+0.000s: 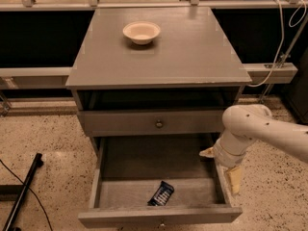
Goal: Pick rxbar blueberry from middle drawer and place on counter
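Observation:
The rxbar blueberry (161,193), a dark wrapper with white stripes, lies flat on the floor of the middle drawer (126,192) near its front edge, slightly right of centre. The drawer is pulled open. My gripper (221,166) hangs over the drawer's right side wall, to the right of the bar and above it. Its two cream fingers (234,179) are spread apart and hold nothing. The counter (192,57) is the grey top of the cabinet.
A cream bowl (141,32) sits on the counter towards the back. The upper drawer front with a brass knob (159,123) is closed above the open drawer. A black bar (24,191) lies on the speckled floor at the left. Cables (281,42) hang at the right.

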### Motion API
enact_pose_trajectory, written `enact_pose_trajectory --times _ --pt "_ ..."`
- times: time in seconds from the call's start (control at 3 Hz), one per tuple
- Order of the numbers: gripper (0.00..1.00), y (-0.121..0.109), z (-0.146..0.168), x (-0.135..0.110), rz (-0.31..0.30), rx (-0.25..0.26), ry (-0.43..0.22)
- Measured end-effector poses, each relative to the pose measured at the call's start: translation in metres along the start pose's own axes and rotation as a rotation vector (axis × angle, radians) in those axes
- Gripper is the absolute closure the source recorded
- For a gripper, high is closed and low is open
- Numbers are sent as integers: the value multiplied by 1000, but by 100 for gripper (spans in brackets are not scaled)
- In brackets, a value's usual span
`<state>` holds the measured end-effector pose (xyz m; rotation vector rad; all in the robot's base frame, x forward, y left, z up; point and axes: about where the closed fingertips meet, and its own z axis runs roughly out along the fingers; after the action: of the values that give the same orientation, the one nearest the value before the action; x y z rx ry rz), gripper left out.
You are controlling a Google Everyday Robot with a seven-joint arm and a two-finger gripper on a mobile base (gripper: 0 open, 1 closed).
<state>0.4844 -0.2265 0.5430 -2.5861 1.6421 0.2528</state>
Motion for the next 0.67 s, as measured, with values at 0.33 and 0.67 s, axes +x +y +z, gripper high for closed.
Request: enact_pose_trajectory --times 0.33,0.67 --pt "0 2 9 1 -4 -12 -7" --pt "0 -7 21 -9 -69 -12 -57"
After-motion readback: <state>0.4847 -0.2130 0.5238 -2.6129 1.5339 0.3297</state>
